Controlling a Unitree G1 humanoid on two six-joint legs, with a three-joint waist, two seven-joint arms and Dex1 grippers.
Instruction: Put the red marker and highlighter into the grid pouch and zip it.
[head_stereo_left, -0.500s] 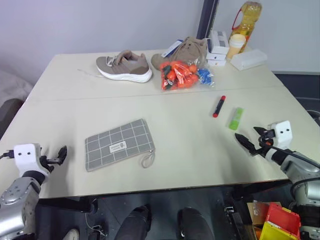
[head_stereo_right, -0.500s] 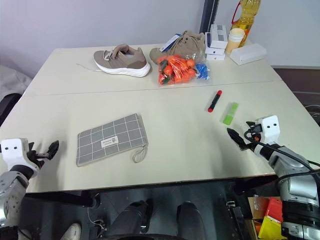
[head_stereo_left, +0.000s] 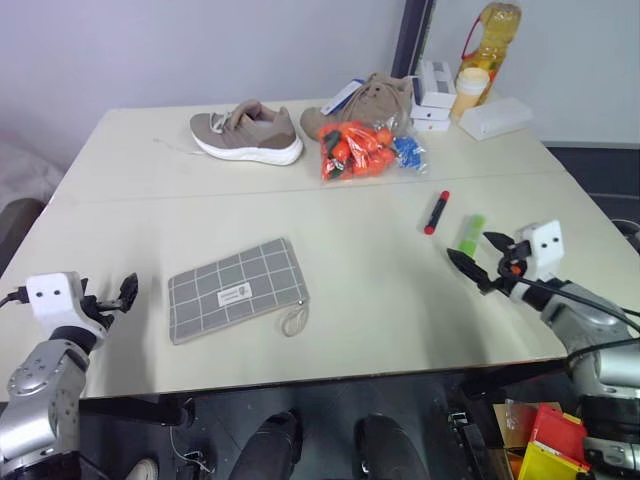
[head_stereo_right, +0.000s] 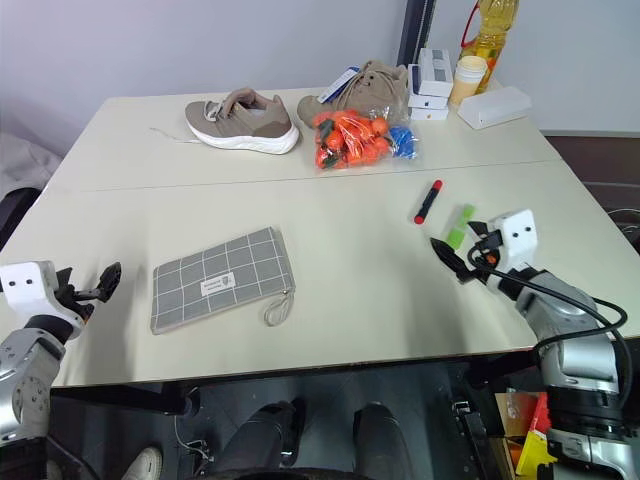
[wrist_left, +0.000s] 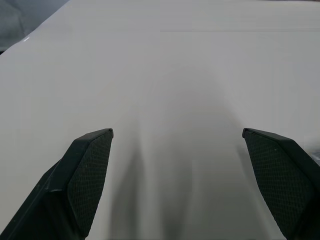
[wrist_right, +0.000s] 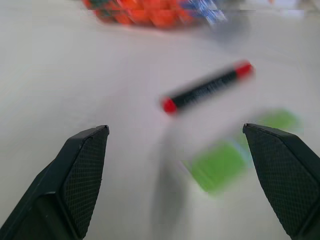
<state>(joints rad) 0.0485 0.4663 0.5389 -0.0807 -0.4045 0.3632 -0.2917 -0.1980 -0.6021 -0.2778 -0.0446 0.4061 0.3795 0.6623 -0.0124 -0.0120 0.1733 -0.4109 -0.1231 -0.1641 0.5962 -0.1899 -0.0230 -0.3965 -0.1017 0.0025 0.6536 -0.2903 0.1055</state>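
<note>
Right tool (head_stereo_left: 478, 262) at right of centre in the head views, fingers spread wide, grasping nothing, hovering just beside the near end of the highlighter (head_stereo_left: 471, 236). Lime-green highlighter flat on the pale surface (head_stereo_left: 360, 310), right of frame centre, with the red marker (head_stereo_left: 437, 212) just up and left of it, apart, not touching. In the right wrist view, marker (wrist_right: 207, 93) and highlighter (wrist_right: 239, 156) both ahead between the spread fingers (wrist_right: 82, 175).

Grid pouch (head_stereo_left: 238, 288) flat at lower left of centre, white label up, cord loop (head_stereo_left: 294, 322) trailing at its lower right corner, well apart from both pens.

Left tool (head_stereo_left: 124, 295) at far lower left, released, empty, near the pouch's left edge but not touching; bare surface ahead of it in the left wrist view.

Along the upper part of frame: two tan shoes (head_stereo_left: 248, 131), bag of orange-red items (head_stereo_left: 362, 148).
</note>
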